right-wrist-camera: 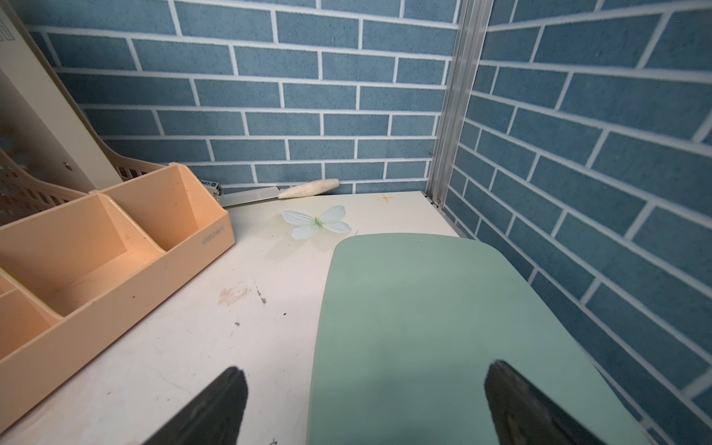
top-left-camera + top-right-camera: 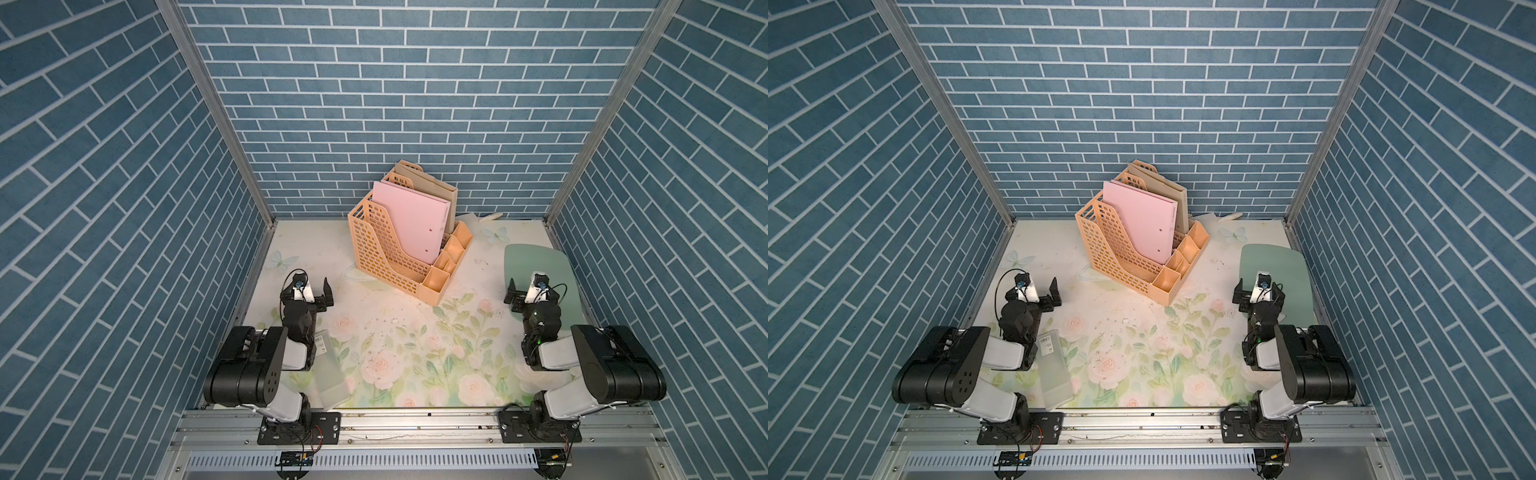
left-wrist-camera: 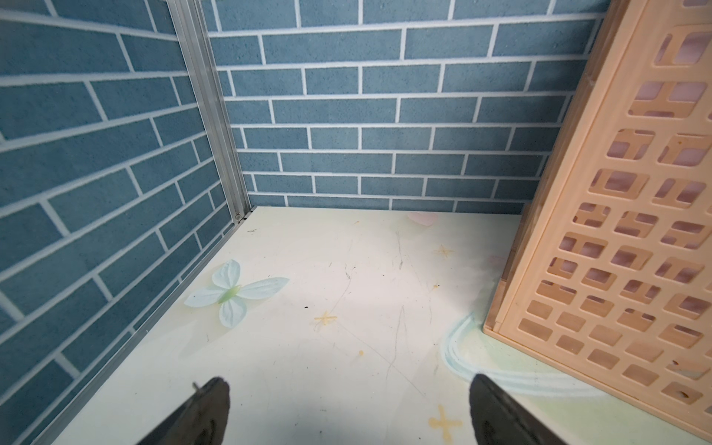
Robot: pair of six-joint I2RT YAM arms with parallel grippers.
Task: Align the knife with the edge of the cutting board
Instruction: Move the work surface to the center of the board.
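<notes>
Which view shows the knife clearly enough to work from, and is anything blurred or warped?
Right wrist view: knife sharp and evenly lit at the back wall; right end effector out of focus. Both top views: knife tiny, partly hidden behind the file rack; side walls splay from wide-angle distortion.

Overhead stereo pair, two low wrist close-ups

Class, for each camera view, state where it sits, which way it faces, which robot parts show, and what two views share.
Both top views: high above the near rail, looking down toward the back wall; left arm and right arm show.
Left wrist: on the left arm, facing the far corner beside the orange file rack; open left end effector shows.
Right wrist: on the right arm, facing the cutting board and knife; open right end effector shows.
Shared: both wrist views catch that rack.
</notes>
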